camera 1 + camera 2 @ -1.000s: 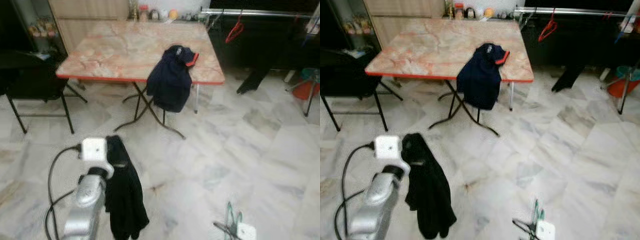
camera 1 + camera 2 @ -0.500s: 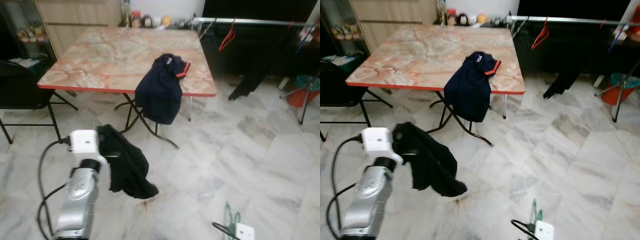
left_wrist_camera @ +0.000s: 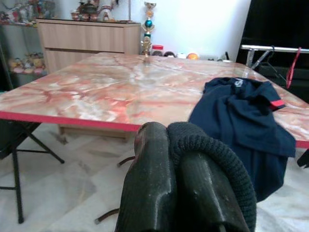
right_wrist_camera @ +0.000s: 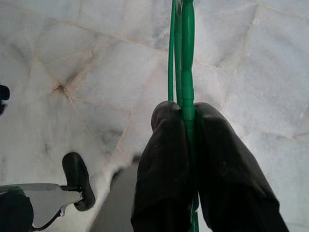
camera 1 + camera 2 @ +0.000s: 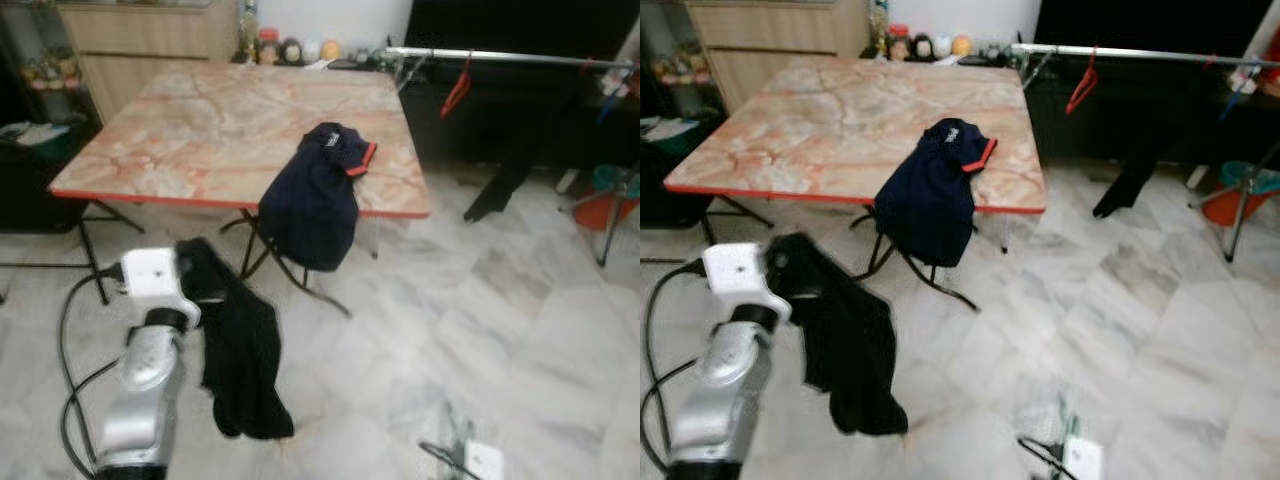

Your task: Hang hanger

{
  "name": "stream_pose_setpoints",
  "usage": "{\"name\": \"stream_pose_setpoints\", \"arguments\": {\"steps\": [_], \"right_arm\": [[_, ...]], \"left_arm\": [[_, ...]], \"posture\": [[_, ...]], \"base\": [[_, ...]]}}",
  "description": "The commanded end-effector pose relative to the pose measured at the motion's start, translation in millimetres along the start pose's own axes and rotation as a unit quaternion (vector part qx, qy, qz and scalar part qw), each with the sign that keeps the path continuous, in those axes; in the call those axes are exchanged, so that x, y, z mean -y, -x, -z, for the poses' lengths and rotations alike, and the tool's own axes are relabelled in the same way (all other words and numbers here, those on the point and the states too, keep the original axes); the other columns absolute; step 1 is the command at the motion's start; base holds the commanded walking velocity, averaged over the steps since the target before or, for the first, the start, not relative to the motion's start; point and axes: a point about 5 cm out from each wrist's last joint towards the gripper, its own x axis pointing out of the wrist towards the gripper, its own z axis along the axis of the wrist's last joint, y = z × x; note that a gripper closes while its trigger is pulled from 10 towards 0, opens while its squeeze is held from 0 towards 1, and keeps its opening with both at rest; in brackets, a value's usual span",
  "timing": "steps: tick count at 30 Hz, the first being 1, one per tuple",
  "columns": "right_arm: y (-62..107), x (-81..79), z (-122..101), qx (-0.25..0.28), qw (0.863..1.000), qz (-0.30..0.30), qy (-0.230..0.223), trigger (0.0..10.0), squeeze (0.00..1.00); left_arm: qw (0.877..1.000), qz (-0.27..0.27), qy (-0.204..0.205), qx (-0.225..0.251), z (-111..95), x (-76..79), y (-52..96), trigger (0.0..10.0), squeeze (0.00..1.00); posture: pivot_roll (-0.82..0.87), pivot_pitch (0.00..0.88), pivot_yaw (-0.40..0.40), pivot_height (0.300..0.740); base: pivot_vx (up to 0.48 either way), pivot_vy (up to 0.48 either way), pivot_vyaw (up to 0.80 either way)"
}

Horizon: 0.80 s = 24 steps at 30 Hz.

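Table (image 5: 220, 120) and rail (image 5: 520, 57) have shifted in frame, so robot is moving forward toward the table; right gripper (image 4: 186, 125) pinches green hanger (image 4: 186, 58) low over floor, left gripper (image 3: 186, 159) clamps black garment (image 5: 240, 360).

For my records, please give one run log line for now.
left gripper: shut on black garment | right gripper: shut on green hanger
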Motion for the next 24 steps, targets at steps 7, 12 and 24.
{"name": "stream_pose_setpoints", "arguments": {"steps": [7,12,24], "right_arm": [[0.4,10.2,1.1,-0.004,1.0,0.011,0.007,10.0,0.0],[0.3,10.1,1.1,-0.004,1.0,0.01,0.01,10.0,0.0],[0.3,9.6,1.3,-0.005,1.0,0.009,0.012,10.0,0.0]], "left_arm": [[1.0,0.016,0.005,0.022,-10.3,9.0,-2.8,10.0,0.0],[1.0,0.017,0.003,0.023,-11.4,8.5,-4.5,10.0,0.0],[0.999,0.027,0.002,0.036,-19.3,12.2,-9.2,10.0,0.0]], "posture": [[0.15,0.0,-0.033,0.74],[0.15,0.0,-0.034,0.74],[0.15,0.0,-0.038,0.74]], "base": [[0.318,0.0,0.0],[0.316,0.0,0.0],[0.318,0.0,0.0]]}}
